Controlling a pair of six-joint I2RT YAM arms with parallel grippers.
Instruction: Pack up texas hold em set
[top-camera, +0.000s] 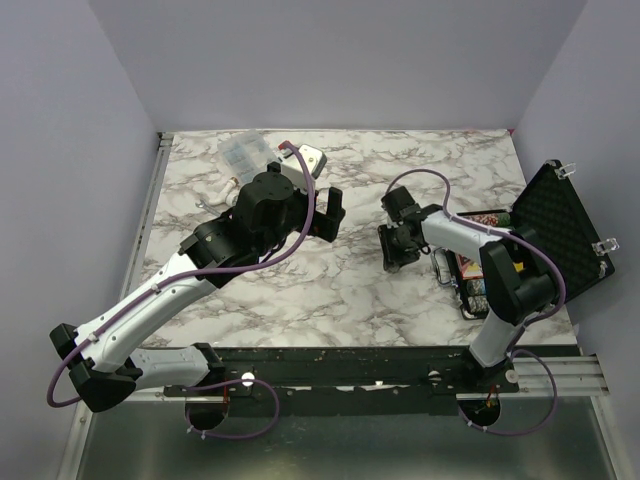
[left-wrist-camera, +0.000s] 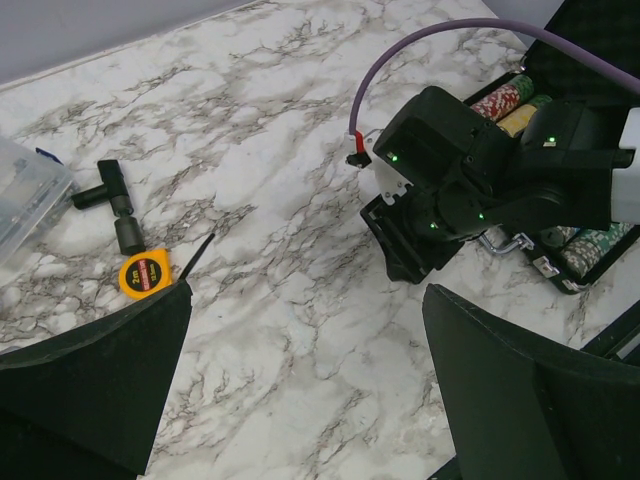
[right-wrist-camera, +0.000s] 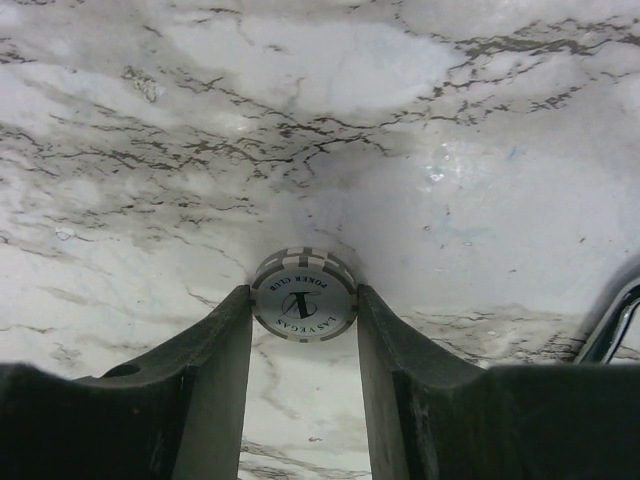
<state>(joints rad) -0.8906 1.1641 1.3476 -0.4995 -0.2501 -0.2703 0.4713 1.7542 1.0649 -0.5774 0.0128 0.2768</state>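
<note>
"POKER CLUB" and "LAS VEGAS" on white chip (right-wrist-camera: 304, 296); "2m" on yellow tape measure (left-wrist-camera: 143, 275)

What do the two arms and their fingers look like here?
Left arm and right arm: white links, black joints, a purple cable looping along each. Fingers are plain black wedges. Small green lights show on the right arm.
</note>
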